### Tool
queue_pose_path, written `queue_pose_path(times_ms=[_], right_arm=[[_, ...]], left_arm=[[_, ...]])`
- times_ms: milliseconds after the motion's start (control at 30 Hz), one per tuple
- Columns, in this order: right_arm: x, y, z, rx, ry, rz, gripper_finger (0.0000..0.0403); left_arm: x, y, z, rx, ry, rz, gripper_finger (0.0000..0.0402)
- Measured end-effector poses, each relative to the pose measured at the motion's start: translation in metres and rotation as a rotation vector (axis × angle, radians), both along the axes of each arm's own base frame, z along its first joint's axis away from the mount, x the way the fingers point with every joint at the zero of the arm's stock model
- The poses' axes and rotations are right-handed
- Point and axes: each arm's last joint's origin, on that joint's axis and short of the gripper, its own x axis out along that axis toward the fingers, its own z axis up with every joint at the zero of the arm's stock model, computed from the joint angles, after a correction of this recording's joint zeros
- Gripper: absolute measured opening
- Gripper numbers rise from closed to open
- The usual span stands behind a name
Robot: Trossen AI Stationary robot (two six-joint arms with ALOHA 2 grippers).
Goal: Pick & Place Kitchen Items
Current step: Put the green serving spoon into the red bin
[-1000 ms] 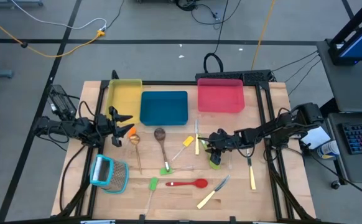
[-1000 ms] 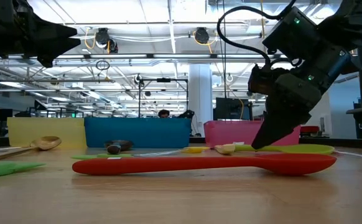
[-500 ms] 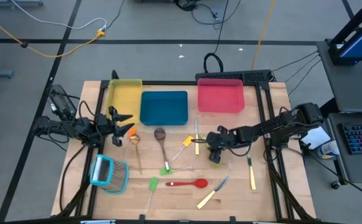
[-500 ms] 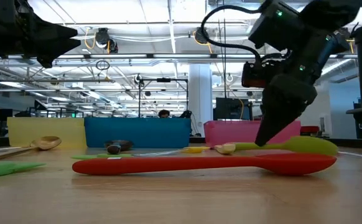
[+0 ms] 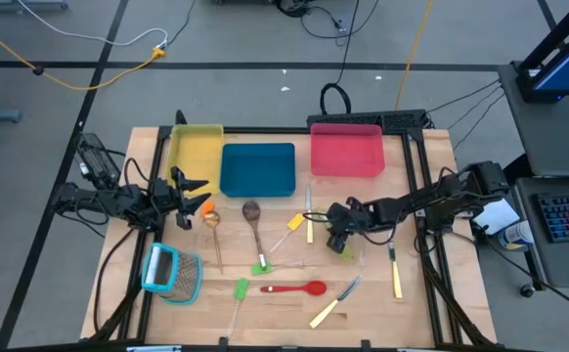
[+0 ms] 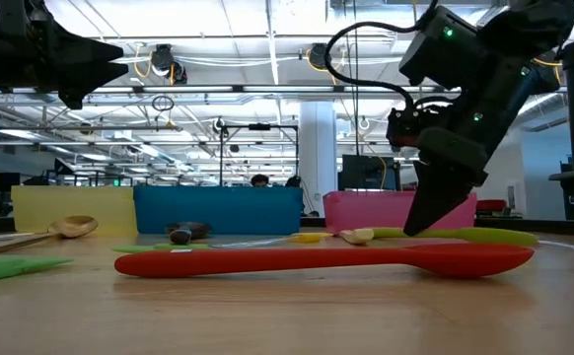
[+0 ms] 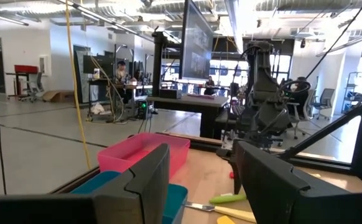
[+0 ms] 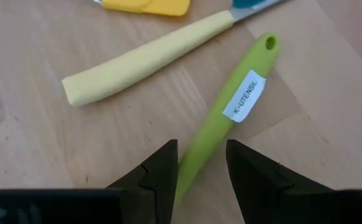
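The right gripper (image 5: 335, 243) sits low over the middle-right of the wooden surface (image 5: 431, 303), in front of the red tray (image 5: 346, 150). Its 2 fingers (image 8: 161, 171) are part open around the handle of a green spoon (image 8: 221, 124); the right wrist view shows the slim green handle running out from between them, bearing a white label and a small hole at its far end. In the low view the green spoon (image 6: 484, 235) lies nearly level on the surface. Just beside it lies a cream-handled knife (image 8: 145, 60), with a yellow spatula (image 8: 150, 5) near the knife's handle.

The left gripper (image 5: 189, 202) hangs above the left edge of the surface, in front of the yellow tray (image 5: 195, 149), open and empty, near an orange item (image 5: 204, 204) whose kind cannot be told.

Other utensils lie scattered in front of the blue tray (image 5: 257, 168): 2 wooden spoons (image 5: 215, 235), a red spoon (image 5: 294, 288), a green spatula (image 5: 240, 290) and another cream-handled knife (image 5: 396, 276) well to the right. A blue-framed grater (image 5: 171, 273) rests near the front-left corner.
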Motion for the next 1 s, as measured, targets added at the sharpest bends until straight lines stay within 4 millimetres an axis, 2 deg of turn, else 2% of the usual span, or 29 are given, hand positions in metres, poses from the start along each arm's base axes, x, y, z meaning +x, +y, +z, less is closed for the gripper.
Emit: queue_pose_path(times_ms=[300,567,633,867,1000], right_arm=[[-0.013,-0.013,-0.013,-0.020,0.061,-0.025,0.0121],[-0.016,-0.021,-0.016,-0.044,0.077,-0.043,0.0037],[-0.015,-0.021,-0.015,-0.051,0.065,-0.029,0.0036],[-0.014,-0.021,0.006,-0.078,0.011,0.050,0.0036],[-0.010,-0.023,0.037,-0.170,-0.113,0.084,0.0036]], left_arm=[[0.000,0.000,-0.001,0.005,0.009,0.001,0.0191],[0.000,0.000,-0.002,0.009,0.024,0.002,0.0191],[0.000,0.000,-0.002,0.009,0.025,0.002,0.0191],[0.000,0.000,-0.002,0.011,0.025,0.003,0.0191],[0.000,0.000,-0.002,0.022,0.028,0.006,0.0191]])
